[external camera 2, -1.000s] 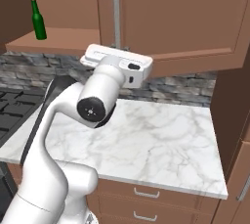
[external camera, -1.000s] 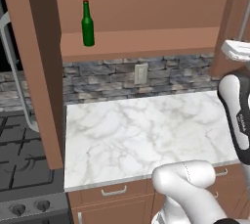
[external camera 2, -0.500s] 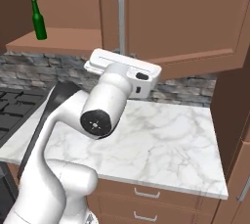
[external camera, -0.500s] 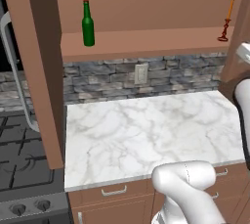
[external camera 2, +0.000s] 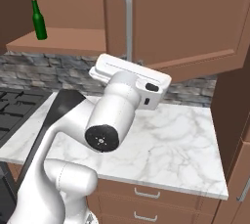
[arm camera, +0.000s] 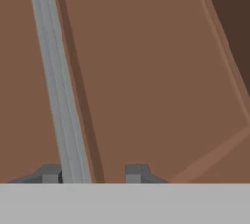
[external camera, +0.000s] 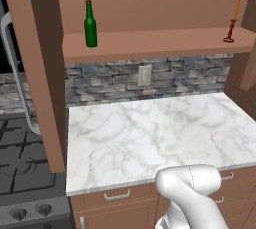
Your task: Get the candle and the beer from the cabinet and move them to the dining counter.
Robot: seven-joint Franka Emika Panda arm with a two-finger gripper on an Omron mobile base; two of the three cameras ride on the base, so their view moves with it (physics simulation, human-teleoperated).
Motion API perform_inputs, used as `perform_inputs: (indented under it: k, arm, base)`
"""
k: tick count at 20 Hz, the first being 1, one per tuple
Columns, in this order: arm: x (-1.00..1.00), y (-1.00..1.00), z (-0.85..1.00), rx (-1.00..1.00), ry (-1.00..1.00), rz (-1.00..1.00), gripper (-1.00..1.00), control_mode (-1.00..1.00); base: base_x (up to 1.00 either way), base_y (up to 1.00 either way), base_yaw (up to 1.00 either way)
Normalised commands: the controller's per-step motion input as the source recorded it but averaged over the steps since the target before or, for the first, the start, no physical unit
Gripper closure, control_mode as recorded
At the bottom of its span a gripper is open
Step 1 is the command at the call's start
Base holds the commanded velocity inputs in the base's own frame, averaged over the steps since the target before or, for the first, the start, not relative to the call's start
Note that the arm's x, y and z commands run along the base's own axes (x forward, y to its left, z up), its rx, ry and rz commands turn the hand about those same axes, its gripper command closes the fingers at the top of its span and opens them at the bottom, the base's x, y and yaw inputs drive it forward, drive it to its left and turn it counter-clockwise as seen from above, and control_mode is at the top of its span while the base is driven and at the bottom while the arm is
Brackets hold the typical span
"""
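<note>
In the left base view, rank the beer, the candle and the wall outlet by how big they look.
1. The beer, tallest.
2. The candle, thinner.
3. The wall outlet, smallest.
The candle stands farther off, so the first two are unsure.

This is a home kitchen, rendered rather than filmed. A white marble surface (external camera: 150, 133) serves as the landmark: behind it runs a grey stone backsplash (external camera: 175, 75) with a wall outlet (external camera: 144, 75), below it sit brown wooden drawers (external camera: 115, 200) with small silver handles, and just beside it to the left is a black gas stove (external camera: 25, 173) with knobs. Above it hangs a brown wooden cabinet (external camera: 150, 3) with an open door, a long silver bar handle (external camera 2: 128, 25), and an inner shelf (external camera: 150, 40) carrying a green bottle (external camera: 90, 24) and an orange candle (external camera: 232, 20).
</note>
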Motion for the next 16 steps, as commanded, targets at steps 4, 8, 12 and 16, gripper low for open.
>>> perform_inputs:
  k: [4,8,12,16]
  arm:
    - [-0.38,-0.44,0.00,0.04,0.00,0.00,1.00,-1.00]
    - [-0.36,-0.42,0.00,0.04,0.00,0.00,1.00,-1.00]
    - [-0.33,-0.38,0.00,0.03,0.00,0.00,1.00,-1.00]
    - [-0.32,-0.39,0.00,0.02,0.00,0.00,1.00,-1.00]
  base:
    - [0.00,0.00,0.00]
    - [0.00,0.00,0.00]
    - [0.00,0.00,0.00]
    - [0.00,0.00,0.00]
